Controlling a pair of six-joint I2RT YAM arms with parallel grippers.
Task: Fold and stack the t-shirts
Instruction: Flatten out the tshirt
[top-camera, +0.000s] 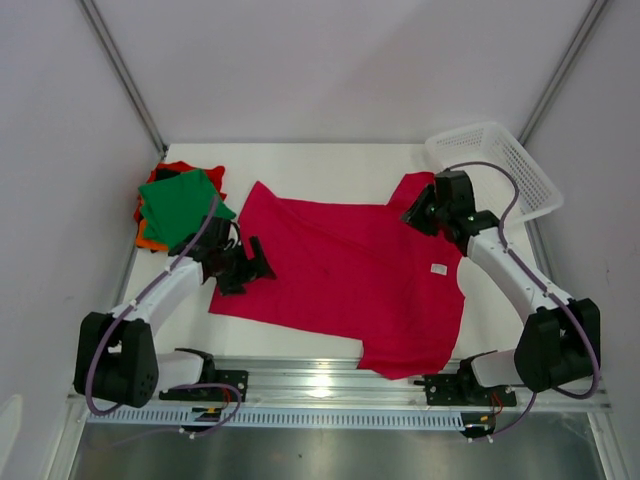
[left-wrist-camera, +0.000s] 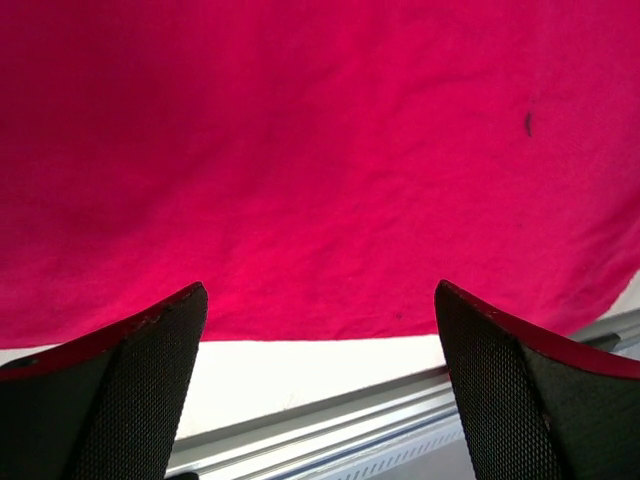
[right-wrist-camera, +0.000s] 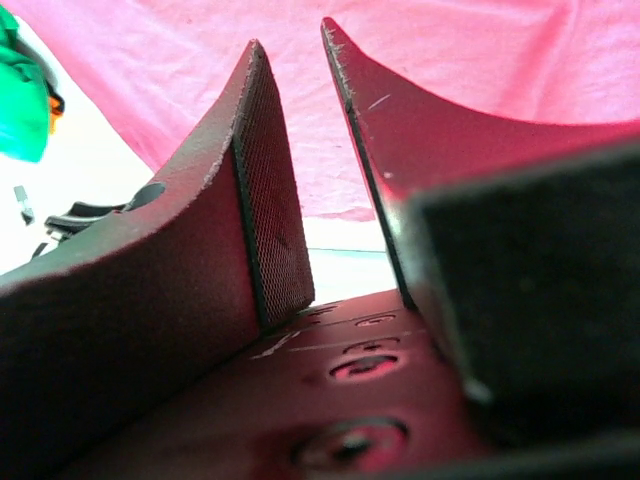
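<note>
A crimson-red t-shirt (top-camera: 350, 280) lies spread flat on the white table, a small white tag (top-camera: 437, 269) showing near its right side. My left gripper (top-camera: 250, 268) is at the shirt's left edge, low over the table. In the left wrist view this gripper (left-wrist-camera: 320, 288) is wide open, with the shirt's hem (left-wrist-camera: 320, 180) just beyond the fingertips and nothing between them. My right gripper (top-camera: 418, 210) hovers at the shirt's far right sleeve. Its jaws (right-wrist-camera: 290, 35) stand a narrow gap apart with no cloth between them, and the red shirt (right-wrist-camera: 480, 60) lies beyond.
A stack of folded t-shirts, green (top-camera: 180, 200) on top of orange and red, sits at the far left. A white mesh basket (top-camera: 495, 165) stands tilted at the far right corner. An aluminium rail (top-camera: 320, 385) runs along the near edge.
</note>
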